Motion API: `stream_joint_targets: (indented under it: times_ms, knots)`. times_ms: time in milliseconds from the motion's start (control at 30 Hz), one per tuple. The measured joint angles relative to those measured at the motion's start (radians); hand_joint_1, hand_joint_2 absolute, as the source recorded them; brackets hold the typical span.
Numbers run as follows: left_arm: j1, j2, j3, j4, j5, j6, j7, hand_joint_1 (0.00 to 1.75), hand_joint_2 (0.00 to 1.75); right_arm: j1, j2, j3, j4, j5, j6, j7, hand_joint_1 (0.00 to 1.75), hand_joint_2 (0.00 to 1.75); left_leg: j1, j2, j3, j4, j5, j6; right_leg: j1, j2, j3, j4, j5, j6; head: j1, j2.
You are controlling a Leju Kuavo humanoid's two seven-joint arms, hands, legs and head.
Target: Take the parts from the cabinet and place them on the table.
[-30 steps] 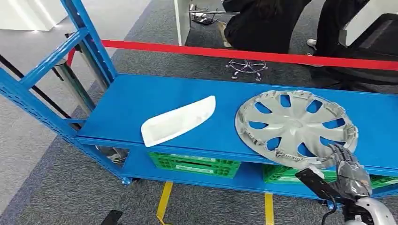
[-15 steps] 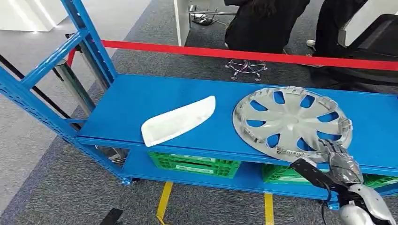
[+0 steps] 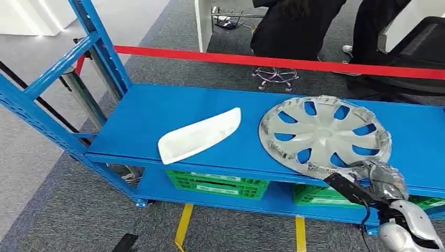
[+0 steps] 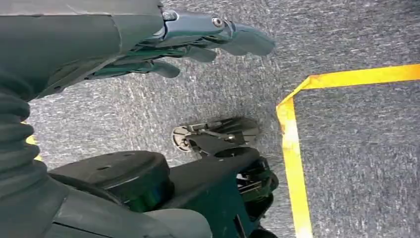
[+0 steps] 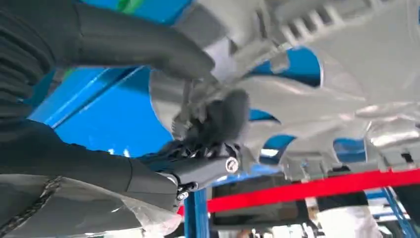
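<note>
**Secure the hubcap rim before you lift**

Your right robot hand (image 3: 382, 177) is at the front edge of the blue shelf (image 3: 157, 113), fingers curled on the near rim of the silver hubcap (image 3: 325, 135); the right wrist view shows thumb and fingers pinching that rim. Lift slowly and keep the disc level, because a one-edge hold may let it tip. The white trim part (image 3: 199, 135) lies toward the shelf's left front. Your left robot hand (image 4: 198, 42) hangs spread, holding nothing.

Silver hubcap (image 3: 325, 136) on blue shelf (image 3: 157, 113), near edge gripped; tilted. White curved part (image 3: 199, 135) lies flat, well apart.
</note>
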Motion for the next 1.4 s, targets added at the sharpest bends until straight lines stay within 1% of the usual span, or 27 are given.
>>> stream_joint_targets:
  times_ms: [300, 633, 667, 733, 767, 800, 867, 967, 1067, 1200, 1400]
  knots:
    - [0.0, 0.0, 0.0, 0.0, -0.003, 0.001, 0.0, 0.0, 1.75, 0.031, -0.019, 0.09, -0.091, 0.034, 0.017, -0.009, 1.75, 1.75, 0.0, 0.0, 0.0, 0.0, 0.0, 0.0, 0.0, 0.0, 0.0, 0.0, 0.0, 0.0, 0.0, 0.0]
    - [-0.001, 0.0, 0.0, 0.0, -0.003, 0.001, 0.0, 0.0, 1.75, 0.043, -0.03, 0.12, -0.124, 0.029, 0.02, -0.01, 1.75, 1.75, 0.0, 0.0, 0.0, 0.0, 0.0, 0.0, 0.0, 0.0, 0.0, 0.0, 0.0, 0.0, 0.0, 0.0]
    - [-0.001, 0.0, 0.0, 0.0, -0.003, 0.0, 0.0, 0.0, 1.75, 0.044, -0.031, 0.122, -0.127, 0.028, 0.02, -0.015, 1.59, 1.75, 0.0, 0.0, 0.0, 0.0, 0.0, 0.0, 0.0, 0.0, 0.0, 0.0, 0.0, 0.0, 0.0, 0.0]
    - [-0.001, 0.0, 0.0, 0.0, -0.003, 0.001, 0.0, 0.0, 1.75, 0.051, -0.034, 0.134, -0.145, 0.025, 0.02, -0.024, 1.59, 1.75, 0.0, 0.0, -0.001, 0.0, 0.0, 0.0, 0.0, 0.0, 0.0, 0.0, 0.0, 0.0, 0.0, 0.0]
    - [-0.001, 0.0, 0.001, 0.0, -0.003, 0.002, 0.0, 0.0, 1.75, 0.059, -0.039, 0.144, -0.165, 0.024, 0.022, -0.027, 0.94, 1.75, 0.0, 0.0, -0.001, 0.0, 0.0, 0.0, 0.0, 0.0, 0.0, 0.0, 0.0, 0.0, 0.0, 0.0]
    - [-0.001, 0.0, 0.001, 0.0, -0.003, 0.002, 0.0, 0.0, 1.75, 0.065, -0.042, 0.156, -0.181, 0.024, 0.025, -0.028, 0.0, 1.75, 0.0, 0.0, -0.001, 0.0, 0.0, 0.0, 0.0, 0.0, -0.001, 0.0, 0.0, 0.0, 0.0, 0.0]
    - [-0.001, 0.0, 0.001, 0.0, -0.003, 0.003, 0.0, 0.0, 1.75, 0.074, -0.048, 0.174, -0.206, 0.026, 0.031, -0.024, 0.0, 1.75, 0.0, 0.0, -0.001, 0.0, 0.0, 0.0, 0.0, -0.001, -0.001, 0.0, 0.0, 0.0, 0.0, 0.0]
    - [-0.001, 0.0, 0.001, 0.0, -0.003, 0.003, 0.0, 0.0, 1.75, 0.078, -0.063, 0.183, -0.231, 0.027, 0.032, -0.002, 0.0, 1.75, 0.0, 0.0, -0.001, 0.0, 0.0, 0.0, 0.0, 0.0, -0.001, 0.0, 0.0, 0.0, 0.0, 0.0]
    - [-0.002, 0.0, 0.001, 0.0, -0.005, 0.003, 0.0, 0.0, 1.75, 0.081, -0.075, 0.188, -0.236, 0.027, 0.026, 0.016, 0.0, 1.75, 0.0, 0.0, -0.001, 0.0, 0.0, 0.0, 0.0, -0.001, -0.001, 0.0, 0.0, 0.0, 0.0, 0.0]
    - [-0.002, 0.0, 0.001, 0.0, -0.006, 0.003, 0.0, 0.0, 1.75, 0.092, -0.087, 0.188, -0.238, 0.034, 0.01, 0.026, 0.0, 1.75, 0.0, 0.0, -0.001, 0.0, 0.0, 0.0, 0.0, 0.0, -0.001, 0.0, 0.0, 0.0, 0.0, 0.0]
    - [-0.002, 0.0, 0.001, 0.0, -0.009, 0.003, 0.0, 0.0, 1.75, 0.097, -0.088, 0.188, -0.238, 0.042, 0.0, 0.035, 0.0, 1.75, 0.0, 0.0, -0.001, 0.0, 0.0, 0.0, 0.0, 0.0, -0.001, 0.0, 0.0, 0.0, 0.0, 0.0]
